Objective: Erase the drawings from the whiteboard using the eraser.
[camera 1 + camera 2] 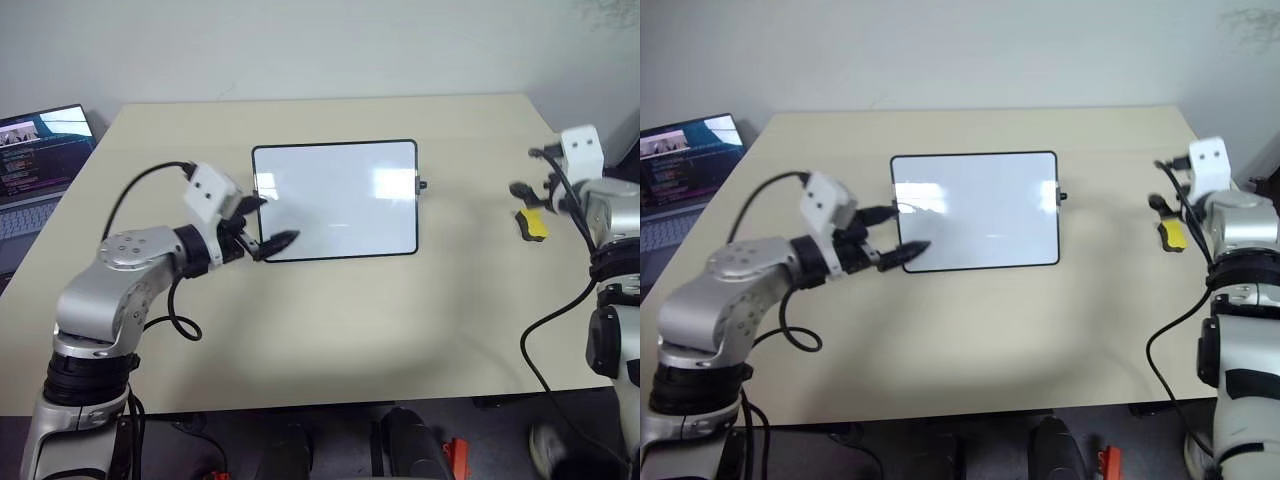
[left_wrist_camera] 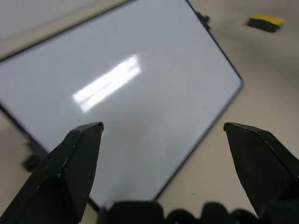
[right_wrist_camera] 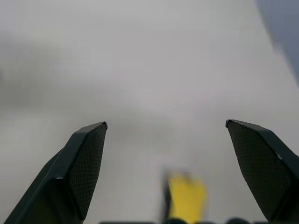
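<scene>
The whiteboard stands propped up in the middle of the beige table, and I see no drawings on its glossy surface, just glare. My left gripper hovers open over the board's near left corner, and the left wrist view looks between the two fingers at the board. The yellow eraser lies on the table at the far right, apart from the board. My right gripper stands open just above and behind the eraser, with nothing between its fingers. The right wrist view catches the eraser low between the fingers.
An open laptop sits off the table's left side. The table's front edge runs close in front of me, and its right edge passes just beyond the eraser. A black cable loops from my left arm.
</scene>
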